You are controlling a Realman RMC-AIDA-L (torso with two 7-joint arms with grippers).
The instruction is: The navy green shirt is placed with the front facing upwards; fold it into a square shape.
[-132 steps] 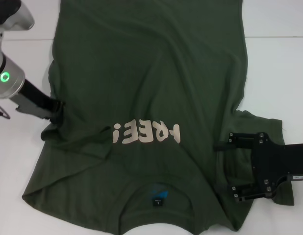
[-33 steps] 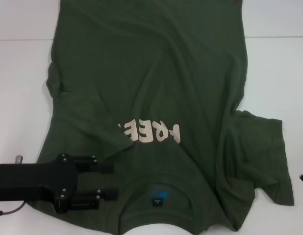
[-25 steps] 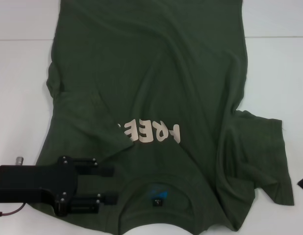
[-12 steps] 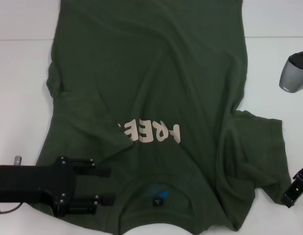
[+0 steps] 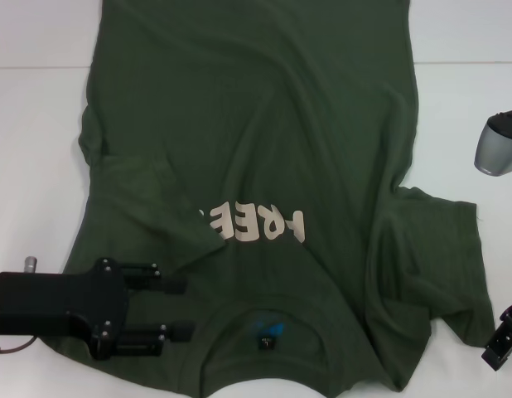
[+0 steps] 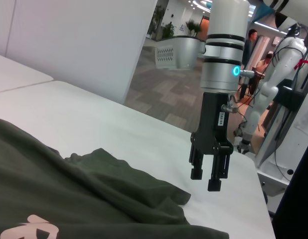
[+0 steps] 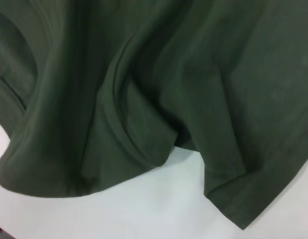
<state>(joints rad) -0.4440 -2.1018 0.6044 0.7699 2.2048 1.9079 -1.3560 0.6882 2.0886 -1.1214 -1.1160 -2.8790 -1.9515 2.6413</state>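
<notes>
The navy green shirt [image 5: 264,166] lay front-up across the tabletop [image 5: 32,149]. The left hand [image 5: 180,308], fingers apart, hovered over its shoulder; the right hand [image 6: 210,180], open, hung beside the sleeve. Best pinch both shoulders evenly

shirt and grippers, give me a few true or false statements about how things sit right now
1. The shirt lies with its lettering facing up. True.
2. The left sleeve is spread flat outward. False: it is folded in over the body, covering part of the lettering.
3. The left gripper is over the shirt near the collar, fingers open. True.
4. The right gripper grips the right sleeve. False: it hangs above the table beside the sleeve, holding nothing.
</notes>
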